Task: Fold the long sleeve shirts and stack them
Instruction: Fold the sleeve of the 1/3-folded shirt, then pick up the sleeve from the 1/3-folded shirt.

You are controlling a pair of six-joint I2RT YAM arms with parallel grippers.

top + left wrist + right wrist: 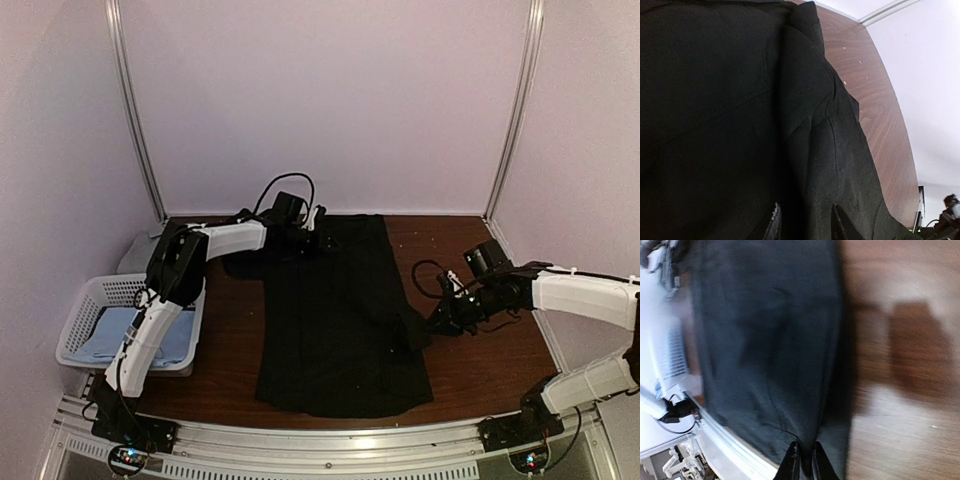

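A large black long sleeve shirt point(340, 320) lies spread lengthwise on the brown table point(490, 370). My left gripper point(312, 232) is at the middle of the shirt's far end. In the left wrist view its fingertips point(773, 224) stand apart, pressed down onto the black cloth point(740, 110), with a fold running between them. My right gripper point(436, 326) is at the shirt's right edge. In the right wrist view it point(804, 460) is shut on the edge of the black shirt point(765, 340). A light blue shirt point(108, 338) lies in the basket.
A white lattice basket point(88, 298) stands at the table's left edge, with a grey piece point(135, 255) behind it. Pale walls and metal posts enclose the back and sides. A metal rail point(330, 440) runs along the near edge.
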